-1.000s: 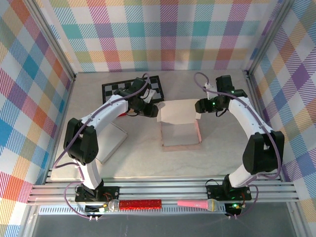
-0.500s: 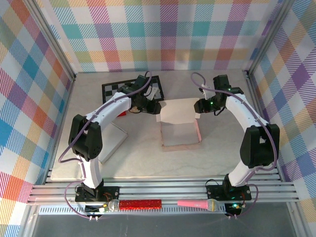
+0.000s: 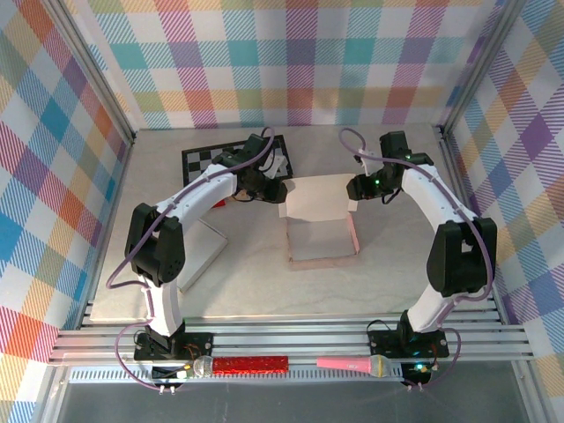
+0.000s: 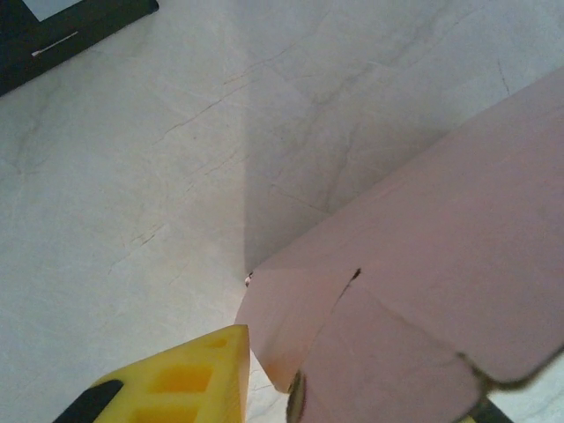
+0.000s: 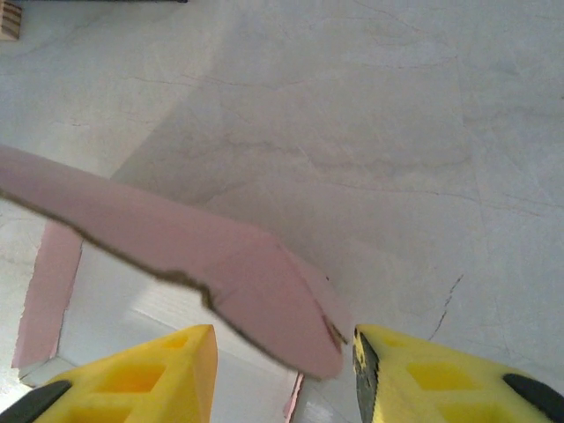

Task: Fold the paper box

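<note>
Right gripper (image 5: 284, 342): jaws apart, one yellow finger (image 5: 132, 374) on each side of the rounded end of the back flap (image 5: 247, 282). There's a clear gap on one side, and the flap tip sits just beside the other finger. Not clamped.

Left gripper (image 3: 275, 189): at the flap's other end, by the left rear corner of the paper box (image 3: 321, 236). My wrist view shows one yellow fingertip (image 4: 189, 381) just beside the flap's corner. The second finger is mostly hidden behind the card, so I can't tell if I'm pinching or only straddling.

Box: mid-table (image 3: 397, 273), between my two arms, top open. It has low pink walls at the near and right sides, and inside I see its pale floor. The back flap is raised off the rear edge and leans over the rear part of the tray. I can't judge its angle.

Further out: a checkerboard mat (image 3: 211, 157) lies behind my left gripper, and a white sheet (image 3: 198, 256) lies flat beside my left arm. A red glitter microphone (image 3: 247, 363) and a pink microphone (image 3: 352, 364) lie on the near rail by my bases.
</note>
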Tool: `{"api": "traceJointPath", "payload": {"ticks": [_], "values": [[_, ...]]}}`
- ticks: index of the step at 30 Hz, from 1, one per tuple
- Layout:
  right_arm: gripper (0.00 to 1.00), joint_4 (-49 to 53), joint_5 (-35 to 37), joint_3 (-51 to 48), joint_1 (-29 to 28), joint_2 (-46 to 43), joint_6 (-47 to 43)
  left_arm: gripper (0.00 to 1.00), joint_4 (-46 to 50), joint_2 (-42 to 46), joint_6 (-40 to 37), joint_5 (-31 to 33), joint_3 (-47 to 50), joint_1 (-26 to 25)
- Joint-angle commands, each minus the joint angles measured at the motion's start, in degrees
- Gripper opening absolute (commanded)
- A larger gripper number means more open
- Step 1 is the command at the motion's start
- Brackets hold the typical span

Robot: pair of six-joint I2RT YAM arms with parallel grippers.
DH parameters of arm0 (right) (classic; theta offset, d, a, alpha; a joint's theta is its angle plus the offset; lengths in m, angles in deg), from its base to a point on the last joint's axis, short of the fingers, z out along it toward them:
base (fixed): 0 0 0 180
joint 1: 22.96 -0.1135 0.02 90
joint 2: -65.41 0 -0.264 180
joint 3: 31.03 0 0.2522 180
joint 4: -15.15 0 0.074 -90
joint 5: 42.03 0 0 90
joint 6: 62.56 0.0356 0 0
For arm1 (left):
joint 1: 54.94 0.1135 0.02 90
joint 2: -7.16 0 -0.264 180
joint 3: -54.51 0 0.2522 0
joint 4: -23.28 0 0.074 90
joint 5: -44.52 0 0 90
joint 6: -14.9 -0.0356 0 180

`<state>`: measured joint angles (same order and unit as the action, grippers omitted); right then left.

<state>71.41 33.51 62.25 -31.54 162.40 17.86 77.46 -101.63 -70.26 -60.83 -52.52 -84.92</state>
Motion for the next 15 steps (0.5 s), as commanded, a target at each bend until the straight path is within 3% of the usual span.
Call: {"api": "traceJointPath", "payload": {"ticks": [1, 15], "values": [[0.43, 0.81, -0.34, 2.03, 0.14, 1.73, -1.93, 0.22, 0.95, -0.59, -0.45, 0.97, -1.69, -0.47], [0.09, 0.76, -0.12, 2.34, -1.38, 1.28, -1.21, 0.1, 1.14, -1.4, 1.07, 4.5, -2.91, -1.5]]}}
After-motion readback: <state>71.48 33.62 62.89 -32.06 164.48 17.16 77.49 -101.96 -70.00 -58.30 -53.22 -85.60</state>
